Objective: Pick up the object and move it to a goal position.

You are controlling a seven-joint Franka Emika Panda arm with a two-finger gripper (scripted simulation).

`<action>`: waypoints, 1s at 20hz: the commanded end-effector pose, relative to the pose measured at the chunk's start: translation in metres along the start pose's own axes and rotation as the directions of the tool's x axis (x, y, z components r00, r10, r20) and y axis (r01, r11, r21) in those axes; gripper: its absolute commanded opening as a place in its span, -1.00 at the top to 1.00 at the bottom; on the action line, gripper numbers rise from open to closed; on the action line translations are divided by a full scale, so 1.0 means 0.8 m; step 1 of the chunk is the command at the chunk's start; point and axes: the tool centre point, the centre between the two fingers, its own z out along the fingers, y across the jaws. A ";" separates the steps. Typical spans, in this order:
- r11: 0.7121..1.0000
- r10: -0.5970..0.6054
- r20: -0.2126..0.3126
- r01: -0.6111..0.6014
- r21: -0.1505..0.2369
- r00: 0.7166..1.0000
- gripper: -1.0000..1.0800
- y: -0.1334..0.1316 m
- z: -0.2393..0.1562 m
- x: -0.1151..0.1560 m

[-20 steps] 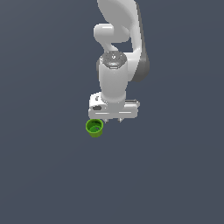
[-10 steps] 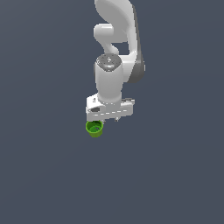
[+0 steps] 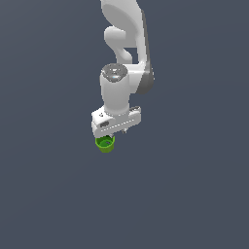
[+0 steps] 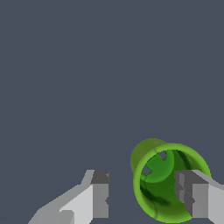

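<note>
Green cup [image 4: 168,181] is sitting ungrasped; the hand [image 4: 142,192] is hovering spread, one finger [image 4: 194,197] inside its rim. Grasp, lift and transfer are remaining.

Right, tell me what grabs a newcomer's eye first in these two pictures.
The bright green cup stands out at once, the only colour on the plain dark grey floor, sitting just below the white arm in the exterior view. In the wrist view the claw is open: one finger shows over the cup's mouth, the other outside its wall, so they straddle the rim.
</note>
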 end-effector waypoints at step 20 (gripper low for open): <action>0.868 -0.497 0.000 0.497 -0.007 0.868 -0.23 0.020 0.042 -0.062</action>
